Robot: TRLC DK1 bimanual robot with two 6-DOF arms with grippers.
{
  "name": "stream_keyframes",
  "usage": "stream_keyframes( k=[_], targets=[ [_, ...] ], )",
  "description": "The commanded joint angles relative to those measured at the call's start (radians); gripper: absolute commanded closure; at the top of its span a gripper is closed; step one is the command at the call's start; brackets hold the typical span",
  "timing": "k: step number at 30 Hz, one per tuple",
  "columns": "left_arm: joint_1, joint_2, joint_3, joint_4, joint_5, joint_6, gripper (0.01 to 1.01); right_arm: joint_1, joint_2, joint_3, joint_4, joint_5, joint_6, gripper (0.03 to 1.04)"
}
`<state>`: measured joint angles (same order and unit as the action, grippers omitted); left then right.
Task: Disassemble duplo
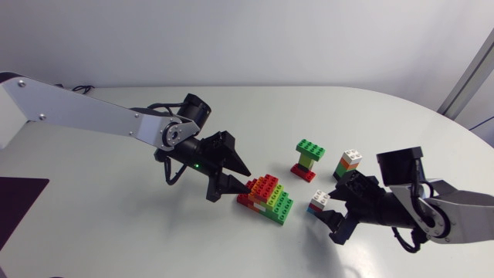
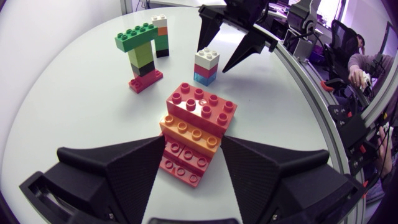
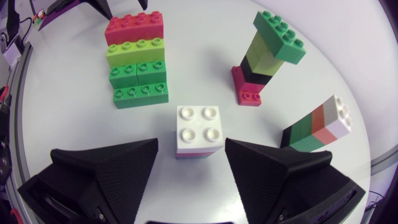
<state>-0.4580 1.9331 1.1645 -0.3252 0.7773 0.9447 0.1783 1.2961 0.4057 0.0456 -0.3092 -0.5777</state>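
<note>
A stepped duplo stack [image 1: 266, 198] of red, orange, lime and green bricks stands mid-table. My left gripper [image 1: 243, 179] is open at its red end. In the left wrist view the stack's [image 2: 194, 124] lower bricks lie between the fingers [image 2: 124, 174], close to both. A small stack [image 1: 319, 202] with a white brick on top of pink and blue ones stands to the right. My right gripper [image 1: 329, 212] is open around it. In the right wrist view a gap shows on each side of the small stack [image 3: 198, 127].
A T-shaped tower [image 1: 308, 158] with a green top and red foot stands behind the stepped stack. A white, orange and green stack [image 1: 349, 164] stands right of it, close to my right arm. The table's [image 1: 116, 224] edge curves round at the right.
</note>
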Motion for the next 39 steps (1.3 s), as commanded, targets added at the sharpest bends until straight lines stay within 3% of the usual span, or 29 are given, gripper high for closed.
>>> stream_keyframes(
  k=[1,5,11,15,39],
  targets=[
    [0.010,0.033,0.015,0.000,-0.003,0.000,0.387,-0.005,-0.081,0.038,-0.066,0.002,-0.019,0.11],
    [0.015,0.052,0.017,0.002,-0.003,0.006,0.387,0.075,-0.135,0.114,-0.147,0.019,0.035,0.11],
    [0.022,0.084,0.021,0.002,-0.003,0.028,0.387,0.265,-0.043,0.206,-0.116,0.124,0.136,0.11],
    [0.024,0.098,0.029,0.003,-0.003,0.035,0.387,0.342,0.060,0.265,-0.090,0.159,0.184,0.11],
    [0.002,0.118,0.050,-0.002,-0.003,0.035,0.387,0.461,0.213,0.332,-0.058,0.239,0.260,0.11]
  ],
)
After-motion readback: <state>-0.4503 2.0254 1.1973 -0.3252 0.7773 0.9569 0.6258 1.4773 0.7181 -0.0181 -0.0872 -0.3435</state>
